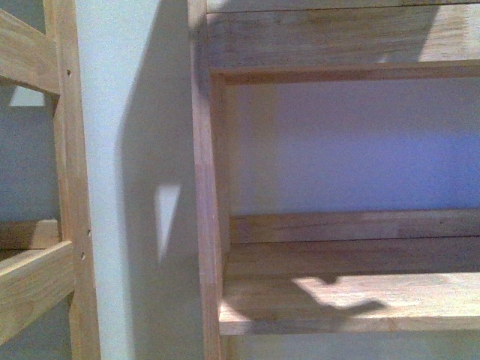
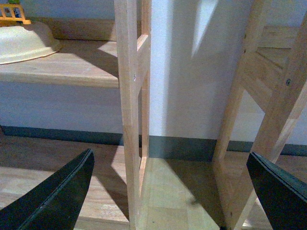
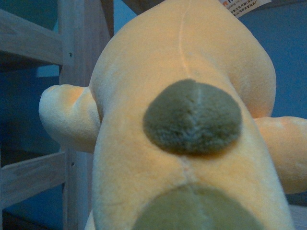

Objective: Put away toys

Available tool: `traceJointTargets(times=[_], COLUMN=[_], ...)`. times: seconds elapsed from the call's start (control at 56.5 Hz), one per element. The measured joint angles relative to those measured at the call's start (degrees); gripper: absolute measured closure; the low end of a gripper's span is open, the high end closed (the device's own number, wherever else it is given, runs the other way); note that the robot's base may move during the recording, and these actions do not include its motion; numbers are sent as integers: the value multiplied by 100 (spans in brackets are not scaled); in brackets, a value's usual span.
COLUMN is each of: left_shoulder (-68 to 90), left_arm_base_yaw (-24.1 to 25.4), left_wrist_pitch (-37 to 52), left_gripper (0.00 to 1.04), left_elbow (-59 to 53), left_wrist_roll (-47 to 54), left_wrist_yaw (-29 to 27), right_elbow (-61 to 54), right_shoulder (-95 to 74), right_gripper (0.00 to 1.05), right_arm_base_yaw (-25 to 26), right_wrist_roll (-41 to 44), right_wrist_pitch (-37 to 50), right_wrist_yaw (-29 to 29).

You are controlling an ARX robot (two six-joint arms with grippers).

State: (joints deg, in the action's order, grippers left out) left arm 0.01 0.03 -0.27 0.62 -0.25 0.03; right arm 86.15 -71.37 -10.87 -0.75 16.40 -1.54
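The plush animal [image 3: 182, 62] fills the right wrist view: orange-yellow fur with a centre seam, a round grey-brown patch [image 3: 192, 117] and a cream paw [image 3: 67, 115] sticking out to one side. My right gripper is shut on it, and its fingers are hidden behind the fur. A white tag [image 3: 240, 5] shows at the plush's far end. My left gripper [image 2: 170, 155] is open, its dark fingers [image 2: 57, 196] wide apart with nothing between them, facing wooden shelf posts [image 2: 132, 120]. Neither arm nor the plush appears in the front view.
A wooden shelf unit faces me in the front view, with a lower board [image 1: 352, 300], an upper board [image 1: 337, 37] and a side post [image 1: 206, 225]. Another wooden frame [image 1: 71, 187] stands at the left. A cream bowl-like object [image 2: 24, 43] sits on a shelf.
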Motion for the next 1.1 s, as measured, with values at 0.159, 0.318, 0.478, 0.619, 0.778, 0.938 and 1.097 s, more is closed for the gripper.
traceJointTargets(times=[0.159,0.318,0.478,0.619,0.778,0.938,1.097], left_shoulder=[0,0,0,0,0,0,0], left_arm_base_yaw=[0,0,0,0,0,0,0], left_wrist_pitch=[0,0,0,0,0,0,0], left_gripper=[6,6,6,6,6,6,6], left_elbow=[0,0,0,0,0,0,0], left_wrist_roll=[0,0,0,0,0,0,0], left_wrist_yaw=[0,0,0,0,0,0,0], right_elbow=[673,1309,1906,2490,2957,3064,3104], right_shoulder=[-525,-1029,-1440,-1784,-2142,-2286,-2385], right_gripper=[86,86,86,86,86,86,86], right_arm_base_yaw=[140,280,363,404,483,597,649], right_wrist_roll=[-472,-776,-981,-1373,-2293,-2774,-2813], right_wrist_pitch=[-188,-415,-706,-1172,-1552,-1838,-2127], right_wrist_yaw=[-48,-149,-61,264,417,601,804])
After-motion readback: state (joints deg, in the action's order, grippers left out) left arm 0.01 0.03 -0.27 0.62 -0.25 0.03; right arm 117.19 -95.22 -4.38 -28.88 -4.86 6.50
